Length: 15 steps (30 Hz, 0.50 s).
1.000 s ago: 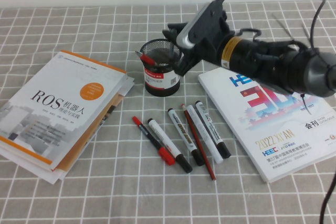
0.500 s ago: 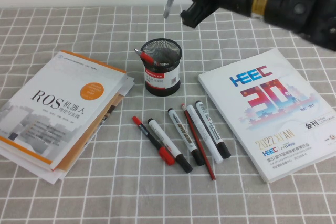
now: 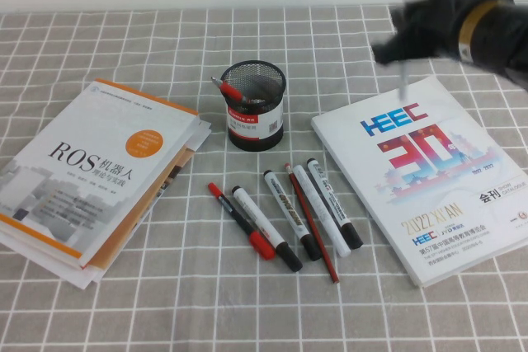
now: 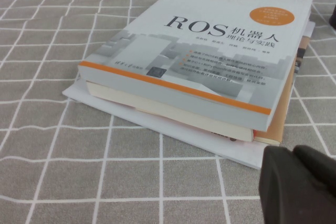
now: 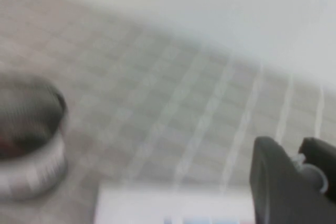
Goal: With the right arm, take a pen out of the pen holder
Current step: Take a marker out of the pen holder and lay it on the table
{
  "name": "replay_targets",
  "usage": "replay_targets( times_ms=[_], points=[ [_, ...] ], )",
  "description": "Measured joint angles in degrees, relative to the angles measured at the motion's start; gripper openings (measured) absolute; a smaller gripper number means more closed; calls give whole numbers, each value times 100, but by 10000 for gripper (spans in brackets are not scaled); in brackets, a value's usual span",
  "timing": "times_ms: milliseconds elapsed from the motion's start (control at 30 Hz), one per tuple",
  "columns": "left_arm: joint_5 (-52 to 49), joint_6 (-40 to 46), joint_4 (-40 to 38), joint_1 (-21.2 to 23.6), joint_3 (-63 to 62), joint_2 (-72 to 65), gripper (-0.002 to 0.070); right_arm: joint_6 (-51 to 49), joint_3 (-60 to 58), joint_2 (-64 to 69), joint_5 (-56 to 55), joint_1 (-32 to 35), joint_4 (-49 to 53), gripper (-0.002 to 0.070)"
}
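Six loose pens [image 3: 289, 212] lie side by side on the desk [image 3: 165, 311] nearest the robot, and the left gripper [image 4: 299, 182] is parked just off the ROS book stack [image 3: 99, 171]; whether it is wide or narrow I cannot tell. Farther back, the mesh pen holder [image 3: 256, 105] stands between that stack and the HEEC magazine [image 3: 429, 179], with a red pen [image 3: 229, 90] inside. Farthest, the right gripper [image 3: 400, 45], jaws narrow and pinching a grey pen [image 3: 404, 80] that hangs upright, probably to clear the rim, has swung from above the holder half a second ago to over the magazine's far corner.
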<state>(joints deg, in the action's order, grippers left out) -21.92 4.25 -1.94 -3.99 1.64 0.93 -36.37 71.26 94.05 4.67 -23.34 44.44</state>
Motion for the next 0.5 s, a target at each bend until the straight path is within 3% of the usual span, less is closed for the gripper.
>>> replay_targets(
  times_ms=[133,333,500],
  points=[
    [0,0,0,0,0,0,-3,1858,-97,19,1587,-224,-1966,44],
    [0,0,0,0,0,0,-3,3785,7,64,3056,-571,-4603,44],
    [0,0,0,0,0,0,-3,4763,589,360,3889,-923,-5822,44]
  ],
)
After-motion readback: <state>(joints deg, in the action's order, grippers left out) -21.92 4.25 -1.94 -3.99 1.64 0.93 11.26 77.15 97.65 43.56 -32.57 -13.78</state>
